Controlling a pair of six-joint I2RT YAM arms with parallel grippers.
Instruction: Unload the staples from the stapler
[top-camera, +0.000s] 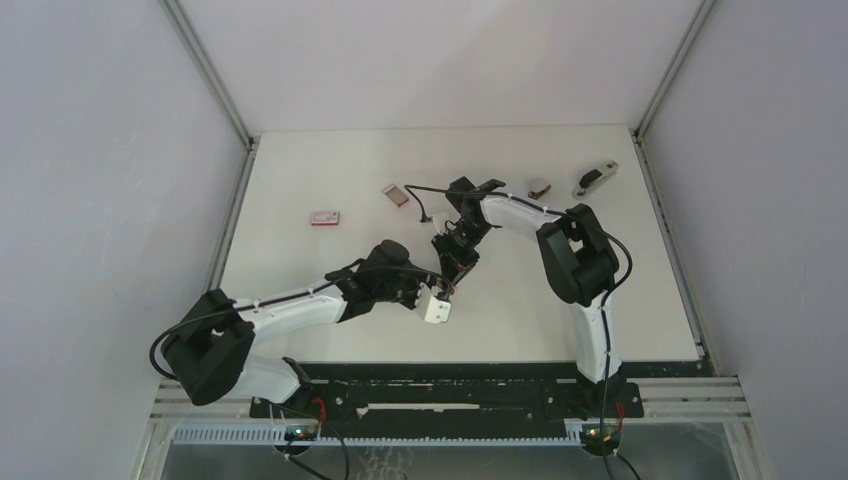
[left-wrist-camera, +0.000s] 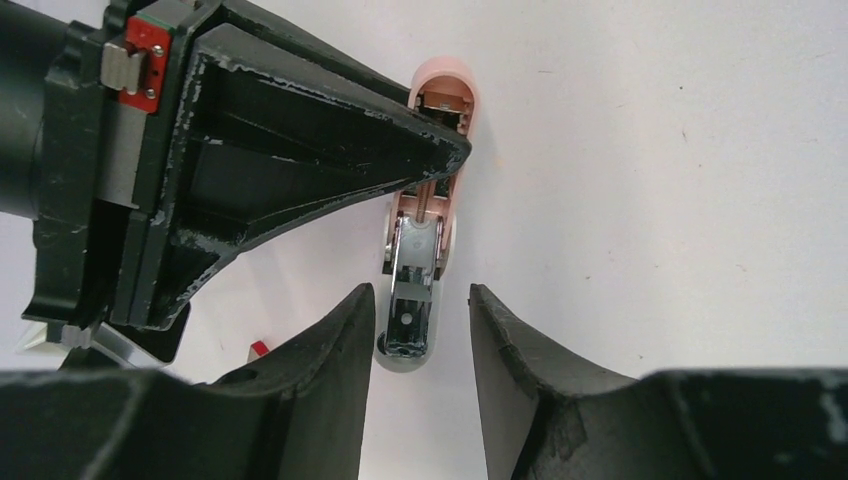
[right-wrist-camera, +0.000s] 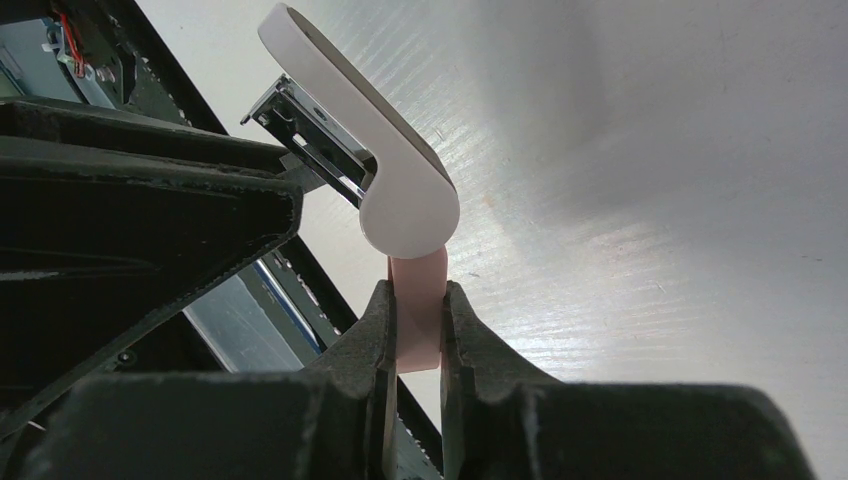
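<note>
**Desk:** Where is the stapler?

**Photographer:** The stapler (right-wrist-camera: 405, 190) stands open at the middle of the tabletop, its pale lid raised and tilted. The right tool (right-wrist-camera: 415, 300) is clenched on both sides of its pink body.

**Desk:** And the staples?

**Photographer:** Whether staples lie in the metal channel (left-wrist-camera: 410, 290) cannot be told from these views.

**Desk:** The other arm?

**Photographer:** The left tool (left-wrist-camera: 420, 292) reaches in from the near left. It is released, with its fingers (left-wrist-camera: 335, 370) flanking the channel's free end and a gap on either side.

**Desk:** Around them?

**Photographer:** On the white tabletop (top-camera: 330, 150), a red-and-white box (top-camera: 325, 217) lies to the far left of the stapler, with a second box (top-camera: 396, 194) to its right and farther back. A small brownish item (top-camera: 540, 186) and a longer grey item (top-camera: 595, 178) sit at the far right.
</note>
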